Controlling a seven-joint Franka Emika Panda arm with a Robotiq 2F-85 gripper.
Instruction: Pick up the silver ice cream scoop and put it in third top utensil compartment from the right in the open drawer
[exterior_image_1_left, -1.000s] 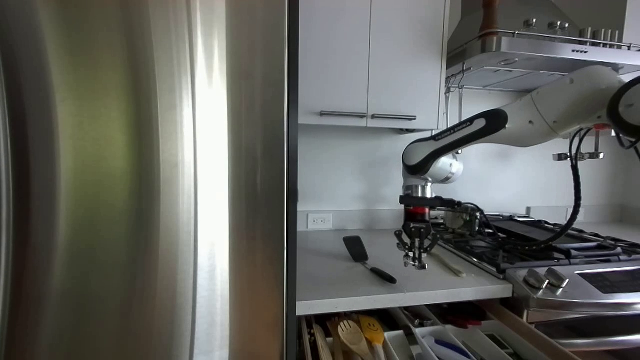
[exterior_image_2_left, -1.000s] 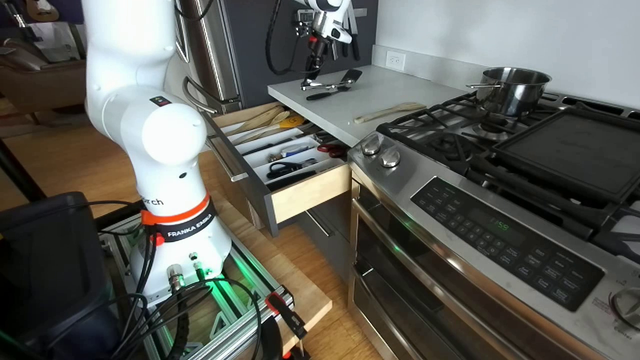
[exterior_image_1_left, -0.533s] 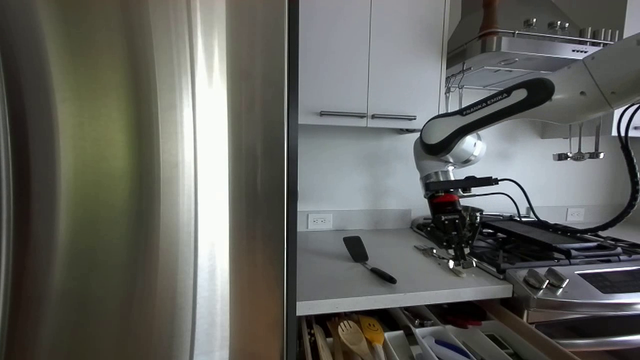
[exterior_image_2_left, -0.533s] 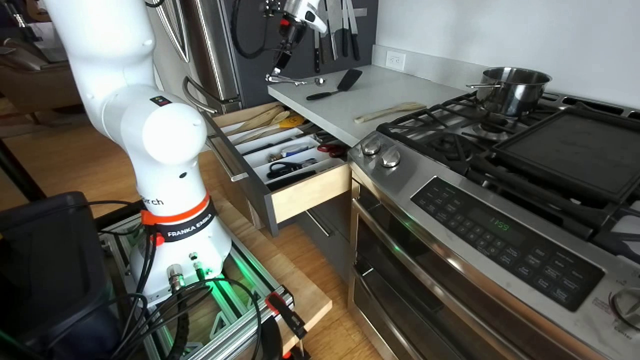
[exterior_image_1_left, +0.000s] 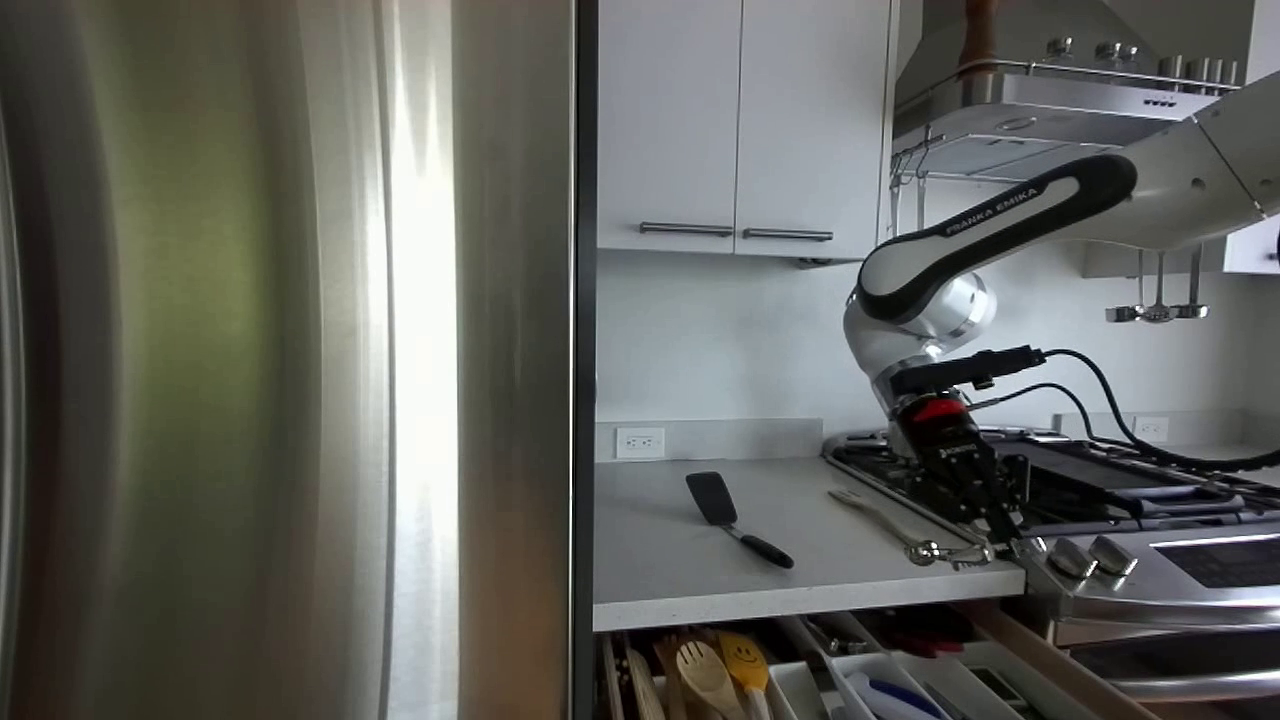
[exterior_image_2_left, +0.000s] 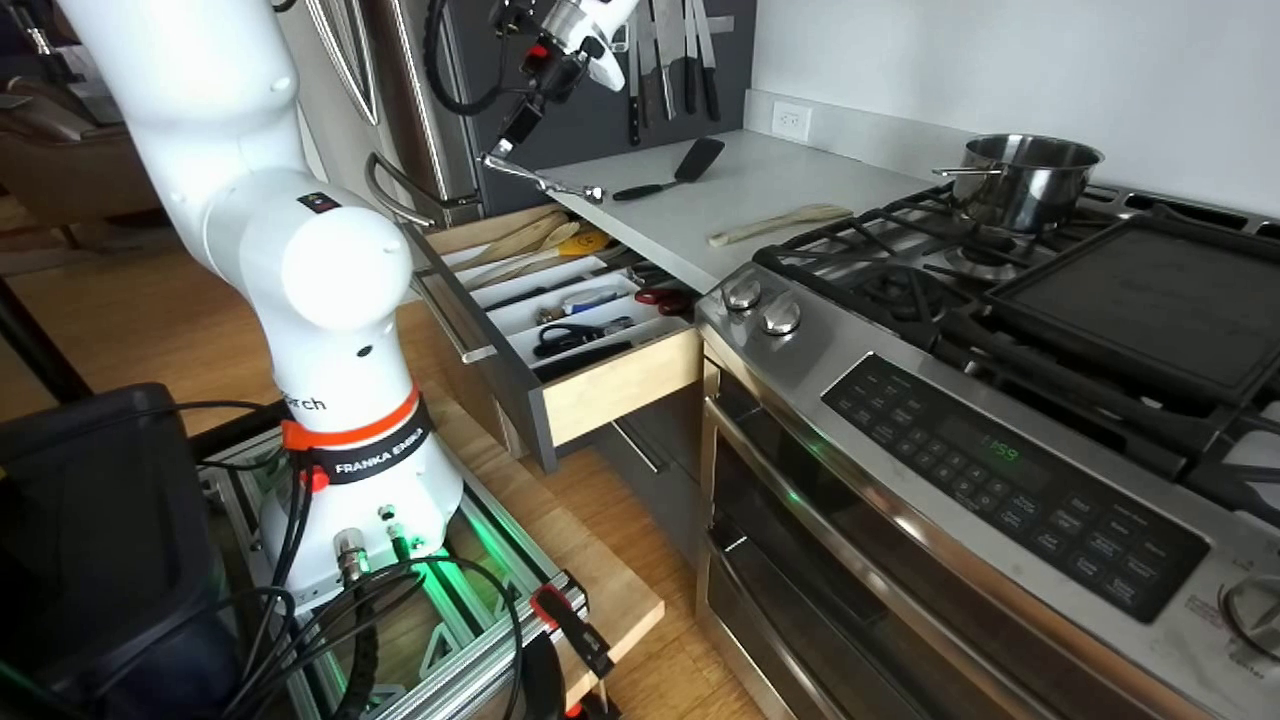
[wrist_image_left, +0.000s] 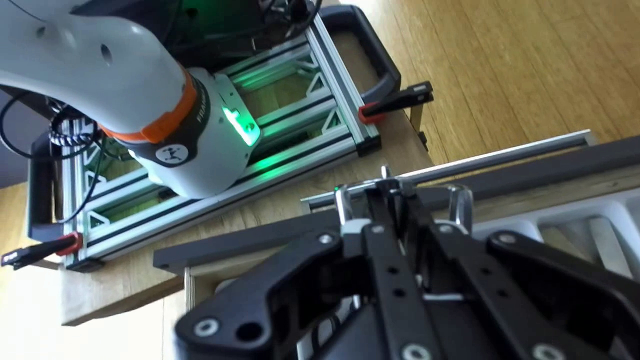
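The scoop (exterior_image_2_left: 546, 182) is in the air by the front edge of the counter (exterior_image_2_left: 800, 172). In an exterior view it slants, its held end up at 10 o'clock and its far end down at 4. The gripper (wrist_image_left: 395, 192) is clamped on the held end; in the wrist view the jaws are nearly together, with bright metal of the scoop at 9 and 3 o'clock of their tips. Whether the far end touches the counter I cannot tell.

In that same exterior view, at 6 o'clock from the scoop, the drawer (exterior_image_2_left: 620, 390) stands open with a white tray (exterior_image_2_left: 515, 320) inside. Wooden utensils (exterior_image_2_left: 525, 237) lie toward the drawer's 10 o'clock, a yellow utensil (exterior_image_2_left: 585, 244) near 12, a red tool (exterior_image_2_left: 663, 298) near 3, scissors (exterior_image_2_left: 565, 340) near 6.

The spatula (exterior_image_1_left: 713, 500) lies on the counter, at about 9 o'clock from the scoop in an exterior view. A wooden tool (exterior_image_2_left: 780, 225) rests there too, between 3 and 4 in an exterior view where the pot (exterior_image_2_left: 1030, 190) stands on the stove (exterior_image_2_left: 1000, 500) at 3 and knives (exterior_image_2_left: 711, 95) hang between 1 and 2. The arm (exterior_image_1_left: 1000, 228) reaches over from 1 o'clock in an exterior view, with the fridge (exterior_image_1_left: 300, 350) at 9.
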